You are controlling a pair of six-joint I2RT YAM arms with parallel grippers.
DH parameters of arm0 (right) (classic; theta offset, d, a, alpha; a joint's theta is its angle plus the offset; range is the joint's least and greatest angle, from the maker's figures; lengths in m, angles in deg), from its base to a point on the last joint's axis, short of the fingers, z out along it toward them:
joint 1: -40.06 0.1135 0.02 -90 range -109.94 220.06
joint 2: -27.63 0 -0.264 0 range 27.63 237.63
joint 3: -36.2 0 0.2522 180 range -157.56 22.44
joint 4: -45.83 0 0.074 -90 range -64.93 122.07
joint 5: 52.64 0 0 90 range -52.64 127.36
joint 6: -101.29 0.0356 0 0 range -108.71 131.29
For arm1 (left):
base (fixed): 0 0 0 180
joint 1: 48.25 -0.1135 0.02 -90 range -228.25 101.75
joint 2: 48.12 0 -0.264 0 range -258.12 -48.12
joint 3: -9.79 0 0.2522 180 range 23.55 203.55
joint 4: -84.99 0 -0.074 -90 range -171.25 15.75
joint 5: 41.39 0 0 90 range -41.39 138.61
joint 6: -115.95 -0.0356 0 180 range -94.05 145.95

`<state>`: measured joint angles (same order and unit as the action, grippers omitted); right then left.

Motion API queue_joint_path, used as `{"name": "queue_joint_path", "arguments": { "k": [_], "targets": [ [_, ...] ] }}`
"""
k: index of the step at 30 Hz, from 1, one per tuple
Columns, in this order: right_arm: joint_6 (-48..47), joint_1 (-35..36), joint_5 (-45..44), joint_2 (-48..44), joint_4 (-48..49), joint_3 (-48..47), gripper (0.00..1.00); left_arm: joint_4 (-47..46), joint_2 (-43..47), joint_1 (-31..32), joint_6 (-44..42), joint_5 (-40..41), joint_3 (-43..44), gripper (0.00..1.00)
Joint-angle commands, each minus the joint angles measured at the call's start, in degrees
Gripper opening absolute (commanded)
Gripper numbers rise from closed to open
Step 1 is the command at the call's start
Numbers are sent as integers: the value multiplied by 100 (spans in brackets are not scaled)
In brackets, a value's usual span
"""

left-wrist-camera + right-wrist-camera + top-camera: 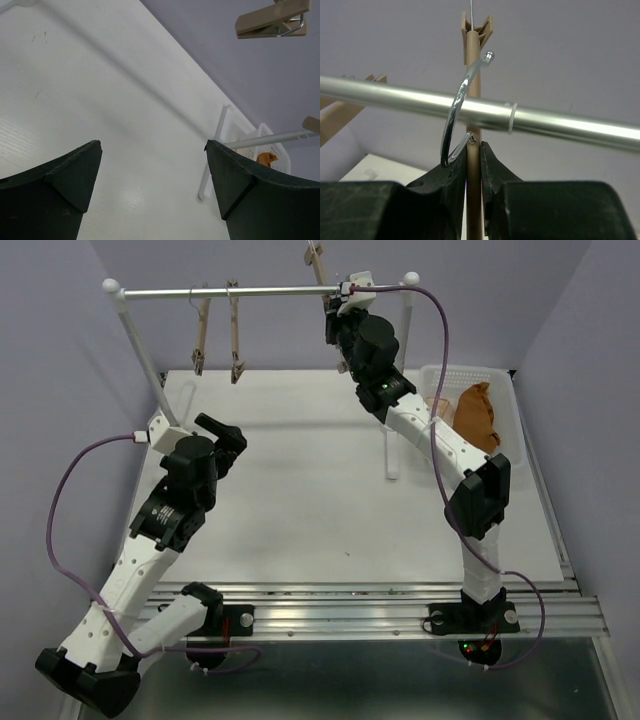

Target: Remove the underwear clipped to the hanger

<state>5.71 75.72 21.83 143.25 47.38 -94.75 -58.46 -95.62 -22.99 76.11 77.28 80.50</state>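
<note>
The hanger's light-wood bar [473, 100] stands upright, and its wire hook [451, 115] curls over the metal rail [555, 122]. A wooden clip [476, 30] sits at the bar's top end. My right gripper [473, 150] is shut on the bar just below the rail; in the top view it [337, 312] is up at the rail, with the bar [318, 262] poking above. The rust-orange underwear [477, 415] lies in the white basket [512, 405], off the hanger, and also shows in the left wrist view [266, 159]. My left gripper [228, 435] is open and empty above the table [152, 145].
Two more wooden clips [200, 340] [237, 345] hang from the rail's left part; one shows in the left wrist view [272, 20]. The rail's white posts [140, 350] [392, 455] stand on the table. A pale cloth [436, 403] lies in the basket beside the underwear.
</note>
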Motion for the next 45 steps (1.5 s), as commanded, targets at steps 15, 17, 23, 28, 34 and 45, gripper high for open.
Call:
{"name": "queue_joint_path", "arguments": {
  "k": [15, 17, 23, 28, 34, 45],
  "targets": [
    [-400, -358, -451, 1235, 165, -1702, 12, -327, -13, -65, -119, 333, 88, 96],
    [-400, -358, -503, 1332, 165, -1720, 14, -327, -48, -73, -128, 324, 115, 96],
    [-356, -411, -600, 1341, 165, -1492, 20, -328, -197, -82, -155, 254, 185, 96],
    [-294, -463, -609, 1183, 157, -1044, 24, -310, -189, -91, -164, 227, 203, 96],
    [-259, -463, -618, 1078, 95, -815, 34, -284, -101, -100, -164, 210, 185, 96],
    [-39, -463, 504, -467, -10, 704, 100, -292, -4, -117, -172, 60, 106, 97]
  ]
}}
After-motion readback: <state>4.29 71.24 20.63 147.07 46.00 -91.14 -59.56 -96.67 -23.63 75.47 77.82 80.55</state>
